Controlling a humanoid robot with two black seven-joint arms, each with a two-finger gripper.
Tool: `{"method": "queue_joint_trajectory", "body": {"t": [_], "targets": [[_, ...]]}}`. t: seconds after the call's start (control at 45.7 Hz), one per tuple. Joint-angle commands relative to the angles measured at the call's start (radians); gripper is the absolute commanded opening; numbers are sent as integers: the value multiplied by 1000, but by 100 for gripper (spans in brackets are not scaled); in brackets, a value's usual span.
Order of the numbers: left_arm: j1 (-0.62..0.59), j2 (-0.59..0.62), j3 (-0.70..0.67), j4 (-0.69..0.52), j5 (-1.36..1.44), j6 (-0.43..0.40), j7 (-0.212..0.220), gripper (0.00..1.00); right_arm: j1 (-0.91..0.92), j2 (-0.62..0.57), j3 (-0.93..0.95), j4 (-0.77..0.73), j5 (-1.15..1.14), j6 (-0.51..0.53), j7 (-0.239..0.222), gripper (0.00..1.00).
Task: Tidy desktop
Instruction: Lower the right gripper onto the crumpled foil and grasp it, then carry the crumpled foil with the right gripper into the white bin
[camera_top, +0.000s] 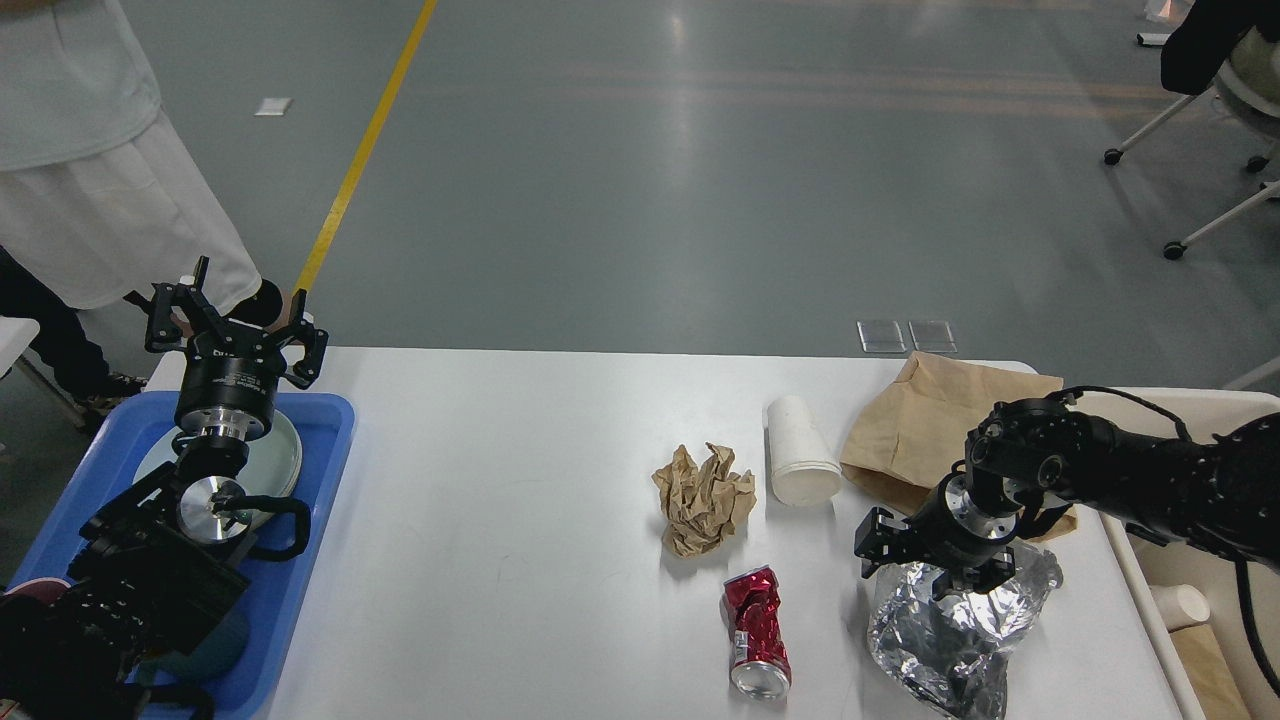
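Observation:
The white desktop (500, 520) carries a crumpled brown paper ball (703, 497), a white paper cup (798, 464) lying on its side, a flat brown paper bag (930, 425), a crushed red can (756, 630) and a crumpled foil bag (950, 625) at the front right. My right gripper (930, 568) is low over the foil bag's top edge, closing on the foil's upper part. Far to the left, my left gripper (235, 325) is raised over the blue tray, open and holding nothing.
A blue tray (320, 480) with a pale plate (285, 450) sits at the desktop's left end. A beige bin (1250, 650) with a white cup (1180, 605) inside stands off the right edge. A person in white (90, 180) stands at the far left.

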Motion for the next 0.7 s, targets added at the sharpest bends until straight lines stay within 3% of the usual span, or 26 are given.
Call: {"method": "queue_joint_trajectory", "body": {"t": [0.0,0.131,0.46,0.678], "targets": [[0,0,0,1,0,0,0,96,-21,-4,-6,10,-4,-7,-1,0],[0,0,0,0,0,0,0,96,-20,-28,-9,31,-1,25,-1,0],[0,0,0,1,0,0,0,96,11,-234,9,145,1,30,-1,0],[0,0,0,0,0,0,-2,96,150,-419,12,333,-4,55,0,0]]}}
